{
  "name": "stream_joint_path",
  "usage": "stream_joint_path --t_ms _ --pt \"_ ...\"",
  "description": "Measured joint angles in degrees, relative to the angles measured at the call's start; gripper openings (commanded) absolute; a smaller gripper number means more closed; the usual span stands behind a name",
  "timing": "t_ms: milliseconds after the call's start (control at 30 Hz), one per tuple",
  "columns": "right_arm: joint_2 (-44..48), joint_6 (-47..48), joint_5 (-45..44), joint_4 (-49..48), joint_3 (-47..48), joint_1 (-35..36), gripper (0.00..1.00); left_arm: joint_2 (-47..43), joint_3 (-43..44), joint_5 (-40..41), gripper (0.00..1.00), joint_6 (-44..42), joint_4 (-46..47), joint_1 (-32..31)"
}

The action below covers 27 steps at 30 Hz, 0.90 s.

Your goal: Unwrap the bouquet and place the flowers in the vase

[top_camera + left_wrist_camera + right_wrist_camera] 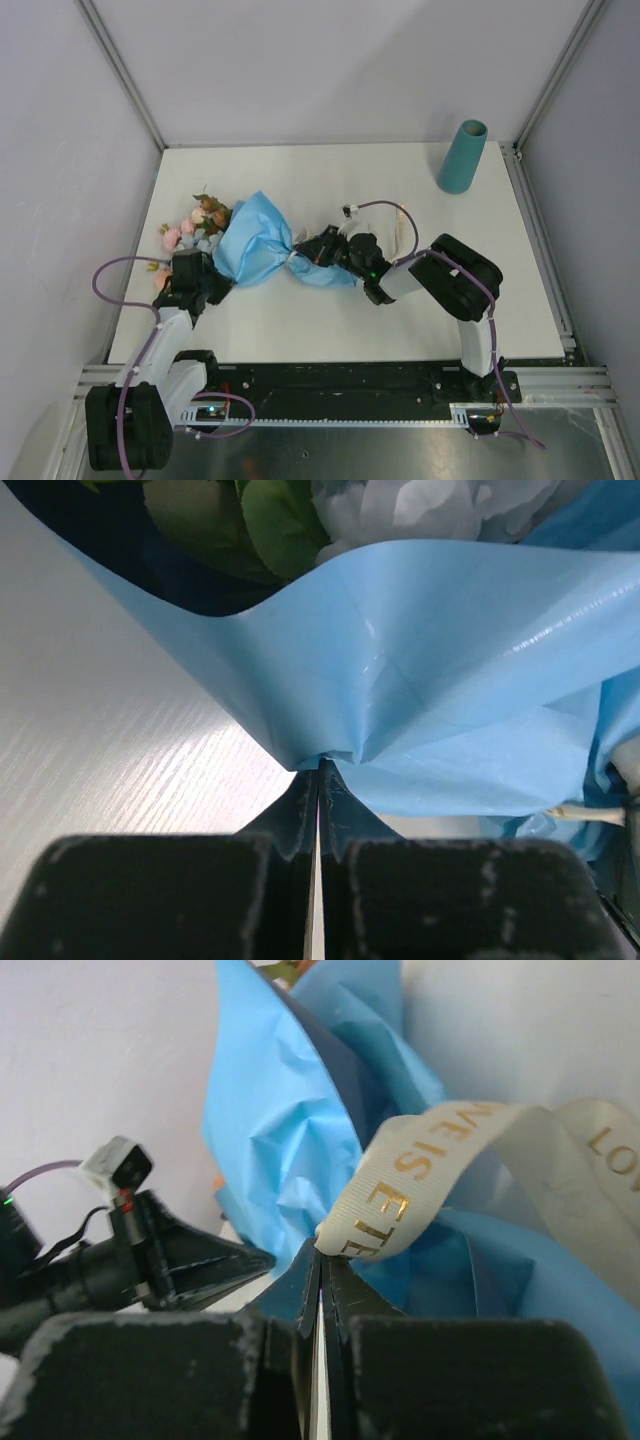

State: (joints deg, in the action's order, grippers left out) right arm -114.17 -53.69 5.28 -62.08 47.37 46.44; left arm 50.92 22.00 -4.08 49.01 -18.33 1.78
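- Blue tissue wrapping [430,660], light on the outer face and dark inside, was around the bouquet [255,248] and not yet opened. The bundle lay on its side toward the left edge of the white table [350,330], its wide mouth pointing to the far-left corner and its tail toward the middle.
- Cream ribbon [400,1190], printed with gold lettering, ran around the pinched waist of the bundle. Whether its knot had loosened could not be told.
- Right gripper [322,1252]: jaws pressed together on a loop of the ribbon, nipped at the very tips.
- Left gripper [318,768]: jaws pressed together on a fold of the light-blue wrapping at the near-left side of the bundle.
- Flowers [195,225]: pink roses, pale blue blossoms and rust-brown blooms stuck out of the wrapper's mouth. Their stems were hidden inside the paper.
- Vase [461,157]: teal, upright, at the far-right corner, well apart from the bouquet, with no stems showing at its mouth.
- Progress, as judged: early. The untying grip was taken, but the ribbon, the paper and the transfer of the flowers were all left to do.
- Obstructions, as judged: the right arm itself lay between bouquet and vase, and a purple cable [385,207] looped above the ribbon and could snag it.
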Motion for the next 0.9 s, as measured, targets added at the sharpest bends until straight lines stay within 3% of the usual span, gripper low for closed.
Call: stream_joint_path --t_ms 200,600,900 --pt "0.0 3.5 3.0 -2.4 0.4 1.9 0.00 1.0 0.0 0.9 0.00 -0.1 -0.9 0.0" --pt "3.8 10.7 -5.5 12.6 5.2 5.5 0.00 2.3 0.1 1.4 0.00 -0.6 -1.6 0.0" --pt "4.8 3.1 -4.1 12.5 3.5 1.5 0.00 2.1 0.1 2.9 0.00 -1.0 -1.5 -0.1"
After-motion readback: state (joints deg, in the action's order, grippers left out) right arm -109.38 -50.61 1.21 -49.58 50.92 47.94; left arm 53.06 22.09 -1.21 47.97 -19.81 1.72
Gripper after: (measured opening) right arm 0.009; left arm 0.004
